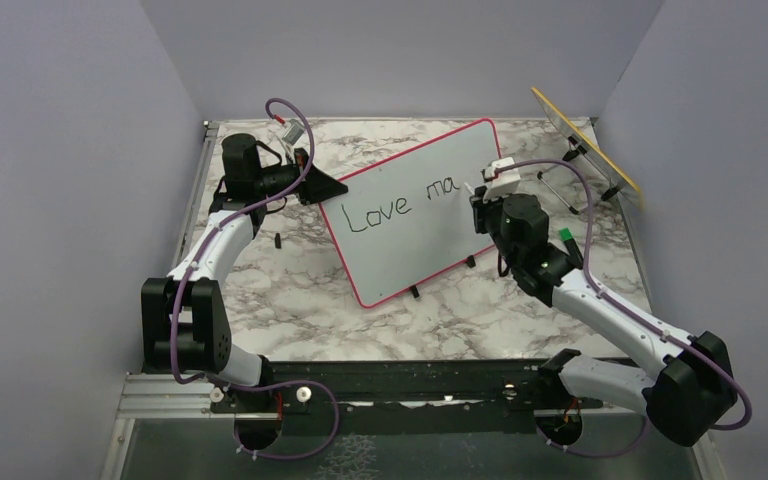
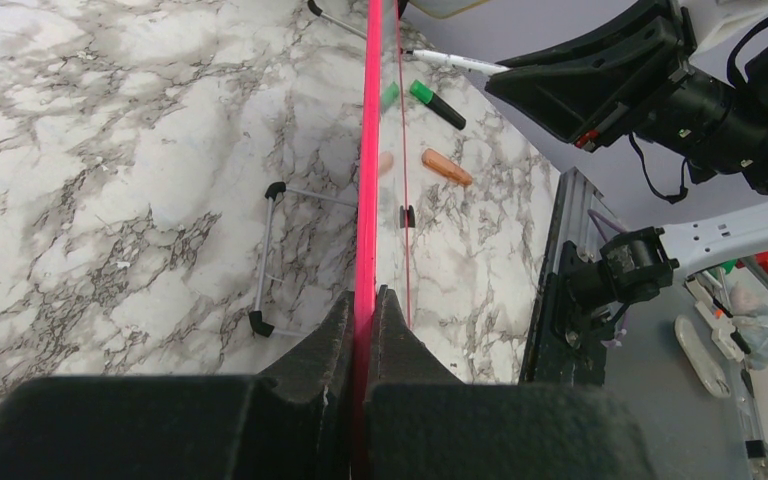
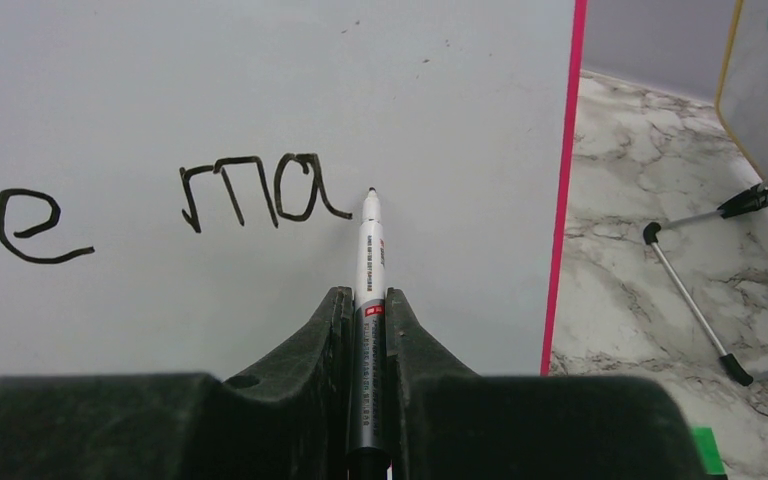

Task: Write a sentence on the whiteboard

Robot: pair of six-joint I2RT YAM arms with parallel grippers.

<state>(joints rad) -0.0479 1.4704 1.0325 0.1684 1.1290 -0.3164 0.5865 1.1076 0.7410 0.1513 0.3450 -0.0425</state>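
The left arm (image 1: 210, 250) rises from its base at the near edge and folds at a bulky elbow out on the left. Its white forearm then runs away to a wrist that turns inward, so the left gripper (image 1: 328, 186) points right, jaws pinched together on the pink edge of the whiteboard (image 1: 410, 245). The right arm (image 1: 620, 315) swings outward to an elbow low on the right (close to the near edge) and slants its forearm up and inward. The right gripper (image 1: 484, 196) faces away from the bases, fingers closed around a marker (image 3: 370, 240) that sticks out tip-first.
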